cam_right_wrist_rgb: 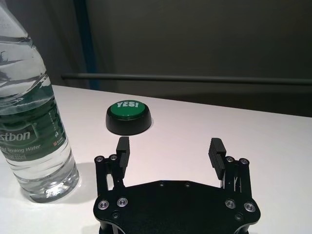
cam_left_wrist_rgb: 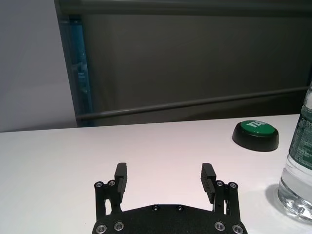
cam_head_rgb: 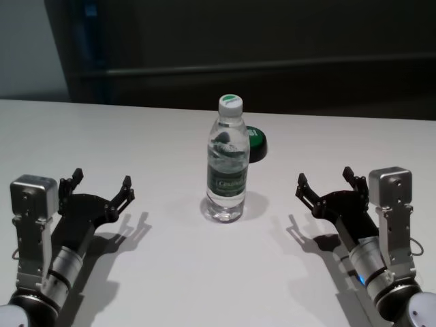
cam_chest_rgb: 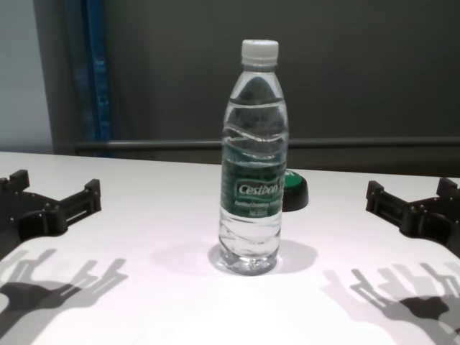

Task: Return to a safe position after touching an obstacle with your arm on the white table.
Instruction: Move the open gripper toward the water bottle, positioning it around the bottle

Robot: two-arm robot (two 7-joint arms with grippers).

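Standing upright near the middle of the white tabletop point(cam_head_rgb: 170, 272), the clear water bottle point(cam_head_rgb: 225, 160) with its white cap and dark green label serves as the obstacle, untouched by either arm, with water filling it almost to the shoulder; just behind it and a little toward the robot's right sits a low black puck with a green top point(cam_head_rgb: 256, 144) marked "YES!" in the right wrist view, apart from the bottle's base. Well off to one side, the left pincer point(cam_head_rgb: 101, 185) hovers low over the tabletop with its fingers spread wide and nothing between them, while the right pincer point(cam_head_rgb: 325, 182) mirrors it on the opposite side, equally wide open and empty. Both forearms rest back toward the near edge, roughly symmetric about the bottle, casting hand-shaped shadows on the surface. By the look of it neither arm is at the obstacle, so the scene reads either as the rest pose ahead of a reach or as the safe pose already regained; the pictures alone cannot settle which. If contact is yet to be made, the next move would call for a slow sideways sweep of one forearm toward the bottle, gentle enough not to topple a tall, narrow-based container, then a clean withdrawal along the same path
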